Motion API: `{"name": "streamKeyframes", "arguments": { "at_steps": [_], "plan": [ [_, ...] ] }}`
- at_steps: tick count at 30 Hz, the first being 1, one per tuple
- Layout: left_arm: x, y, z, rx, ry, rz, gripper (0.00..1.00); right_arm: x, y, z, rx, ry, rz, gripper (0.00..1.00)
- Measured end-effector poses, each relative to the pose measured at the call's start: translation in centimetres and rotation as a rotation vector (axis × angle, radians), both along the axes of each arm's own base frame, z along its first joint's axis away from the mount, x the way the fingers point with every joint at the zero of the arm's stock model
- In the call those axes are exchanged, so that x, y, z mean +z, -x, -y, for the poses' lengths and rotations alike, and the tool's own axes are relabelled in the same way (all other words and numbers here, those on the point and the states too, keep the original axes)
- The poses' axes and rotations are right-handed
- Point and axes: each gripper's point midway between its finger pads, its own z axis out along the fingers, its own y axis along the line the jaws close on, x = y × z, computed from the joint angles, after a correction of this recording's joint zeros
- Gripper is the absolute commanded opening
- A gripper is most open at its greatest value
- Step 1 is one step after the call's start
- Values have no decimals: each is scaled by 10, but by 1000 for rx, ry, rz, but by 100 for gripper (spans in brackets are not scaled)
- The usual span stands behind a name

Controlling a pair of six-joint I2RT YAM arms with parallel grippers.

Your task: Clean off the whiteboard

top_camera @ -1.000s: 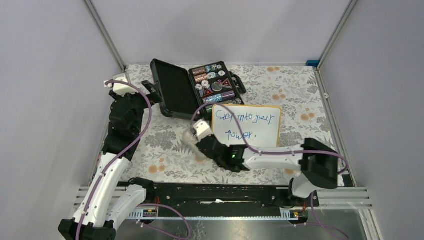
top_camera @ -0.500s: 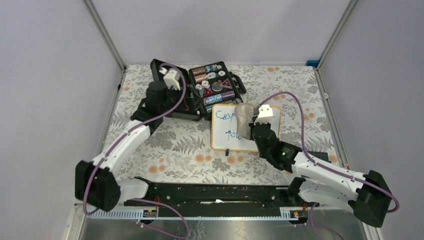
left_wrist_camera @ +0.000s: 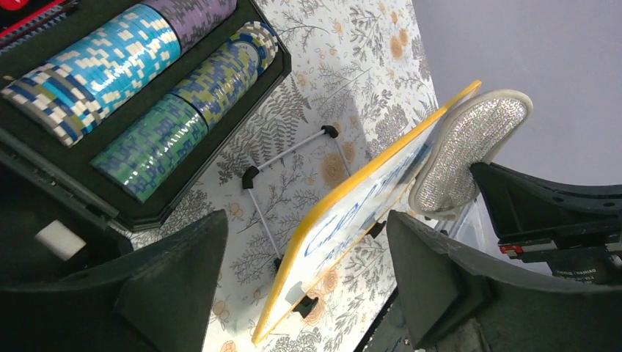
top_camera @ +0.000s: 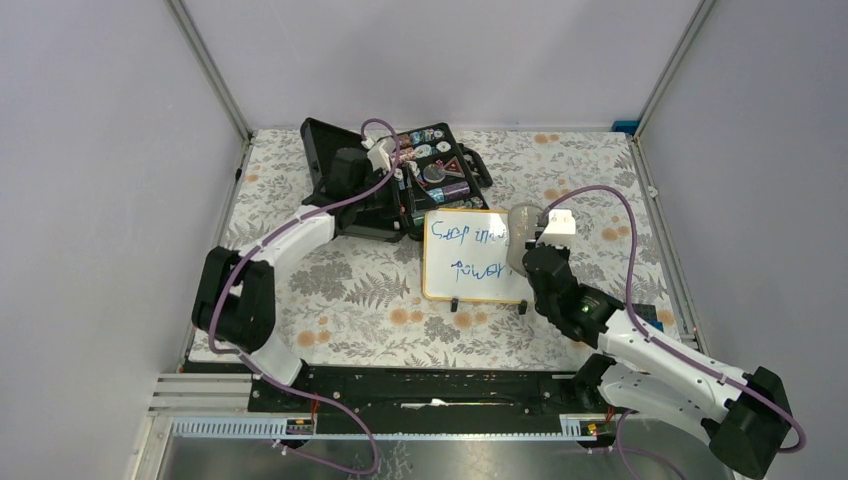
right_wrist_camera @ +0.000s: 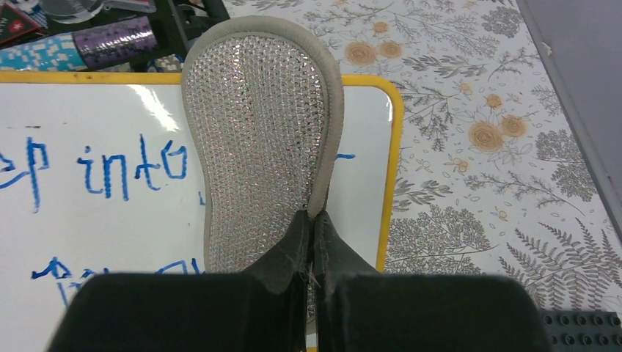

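From above, the whiteboard (top_camera: 470, 262) sits mid-table on the floral cloth (top_camera: 330, 290), just in front of the open black case (top_camera: 345, 180), with blue writing (top_camera: 478, 240) across most of it. The right gripper (top_camera: 530, 258) presses a grey oval pad (top_camera: 520, 232) against the board's right end, while the left arm (top_camera: 300, 232) reaches over the case and isn't touching the board. Over to the left wrist, which shows what the overhead can't: the board is propped at a tilt on a thin wire stand (left_wrist_camera: 293, 150) with small black feet. The left gripper (left_wrist_camera: 304, 227) has its jaws wide apart and empty, beside rows of poker chips (left_wrist_camera: 125, 81). That's the danger, I'd say: nothing braces the board, so a firm sweep could slide it or fold it back off that stand. Now the right wrist, and only here is the grip clear: the jaws are clamped tight on the pad's long side edge. The glittery face in view is turned away from the white surface at the yellow rim (right_wrist_camera: 394, 169). Pinched at the side, the pad may flex or twist and skip over letters, and "into" lies unwiped to its left.
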Motion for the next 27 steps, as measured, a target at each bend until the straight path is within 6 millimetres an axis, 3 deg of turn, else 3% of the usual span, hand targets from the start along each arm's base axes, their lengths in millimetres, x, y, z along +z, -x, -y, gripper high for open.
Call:
{"name": "streamKeyframes", "arguments": {
  "at_steps": [6,15,27],
  "plan": [
    [-12,-6,11,-28,37,-54,67,-8,-4,3,-8,24,-25,1],
    [-20,-1,14,-60,38,-37,51,-3,-13,-17,76,-6,7,0],
    [-19,5,21,-93,38,-21,31,-31,-30,-54,186,42,-89,0]
  ]
}}
